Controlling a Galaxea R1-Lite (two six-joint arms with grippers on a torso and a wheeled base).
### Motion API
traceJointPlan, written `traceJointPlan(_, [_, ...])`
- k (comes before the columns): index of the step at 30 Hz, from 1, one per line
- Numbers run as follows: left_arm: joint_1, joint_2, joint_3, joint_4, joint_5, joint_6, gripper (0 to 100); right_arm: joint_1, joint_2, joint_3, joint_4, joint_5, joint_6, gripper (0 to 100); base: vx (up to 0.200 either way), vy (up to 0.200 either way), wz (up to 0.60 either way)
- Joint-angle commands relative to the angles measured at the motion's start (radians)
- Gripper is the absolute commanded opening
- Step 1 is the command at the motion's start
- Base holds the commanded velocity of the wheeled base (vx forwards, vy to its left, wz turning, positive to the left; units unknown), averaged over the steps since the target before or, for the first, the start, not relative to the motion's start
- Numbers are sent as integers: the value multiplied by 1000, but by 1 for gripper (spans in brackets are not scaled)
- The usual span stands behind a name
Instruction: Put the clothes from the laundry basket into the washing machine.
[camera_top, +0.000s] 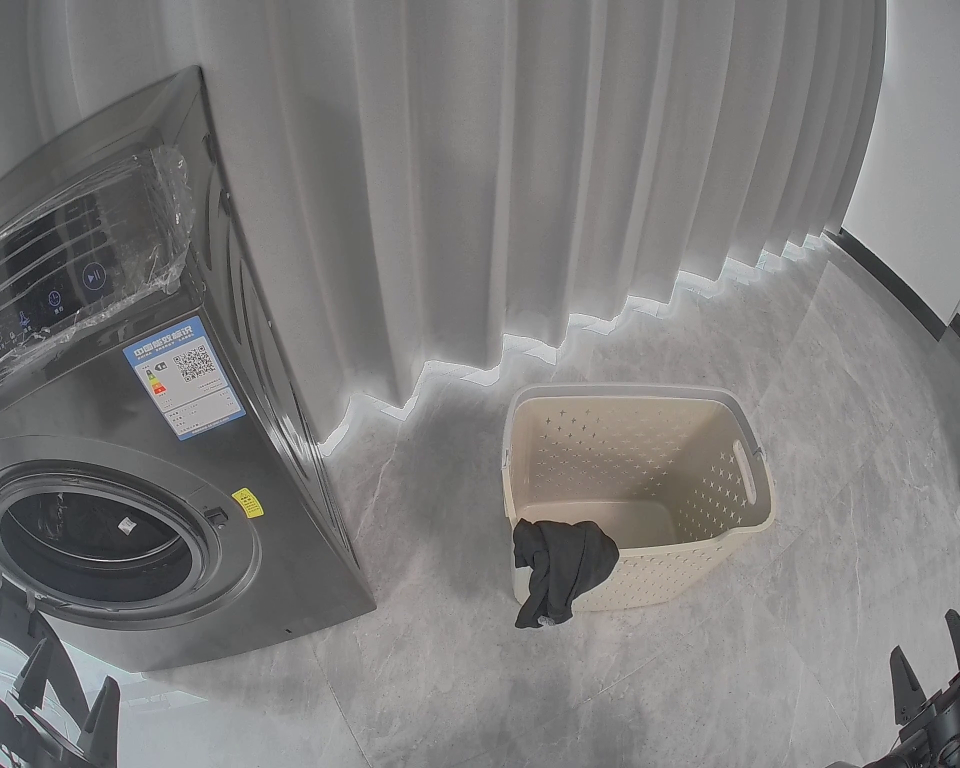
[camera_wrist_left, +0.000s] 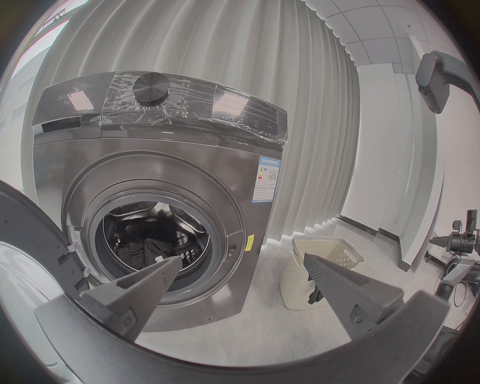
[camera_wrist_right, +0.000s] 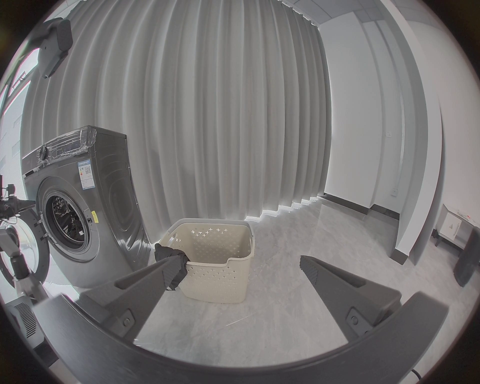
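Left hand (camera_wrist_left: 242, 259), right hand (camera_wrist_right: 243, 260): both open.
Each spreads its two dark fingers wide; the head view shows them low, at opposite bottom corners.

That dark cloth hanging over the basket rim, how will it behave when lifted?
Probably floppy: the dark garment droops in folds over the near rim of the laundry basket, so it should dangle from one pinch. It looks thin, so it is likely light. Much of it hangs outside, so a nudge might slide it onto the floor.
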Motion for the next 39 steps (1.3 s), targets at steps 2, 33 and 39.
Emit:
traceJointPlan(2, [0, -13, 18, -2, 0, 0, 100, 0, -16, 18, -1, 0, 0, 100, 200, 0, 0])
traceJointPlan(33, [0, -13, 18, -2, 1, -3, 100, 364, 719, -370, -113, 336, 221, 100, 0, 0, 0])
traceJointPlan(39, [0, -13, 18, -2, 3, -8, 100, 418, 1024, -369, -311, 338, 224, 100, 100, 0, 0])
